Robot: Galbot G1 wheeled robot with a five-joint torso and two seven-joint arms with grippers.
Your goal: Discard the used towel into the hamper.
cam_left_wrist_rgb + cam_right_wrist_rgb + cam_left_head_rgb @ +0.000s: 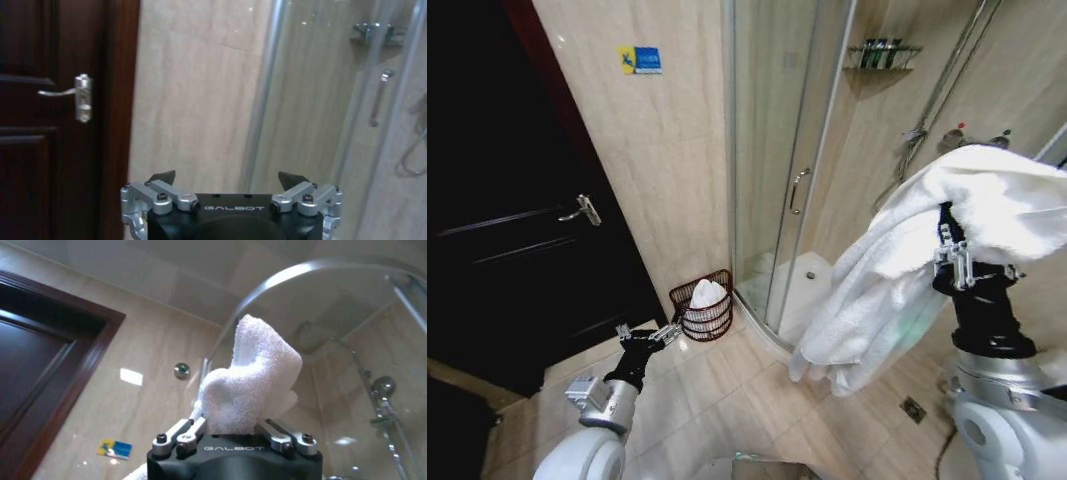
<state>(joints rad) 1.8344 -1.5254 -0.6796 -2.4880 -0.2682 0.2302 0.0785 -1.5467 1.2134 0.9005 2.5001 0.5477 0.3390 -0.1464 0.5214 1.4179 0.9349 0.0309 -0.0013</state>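
Right gripper (230, 432) at three o'clock, jaws clamped on our soft, floppy towel (907, 260); left gripper (665, 335), jaws apart, near the hamper (704, 305) at seven o'clock

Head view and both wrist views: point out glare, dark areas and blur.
Head view: the dark wooden door sinks into shadow, and the glass shower enclosure carries faint reflections. Left wrist view: soft throughout, blurring the silver door handle. Right wrist view: bright spots glare on the beige wall tiles; the white terry towel looks crisp.
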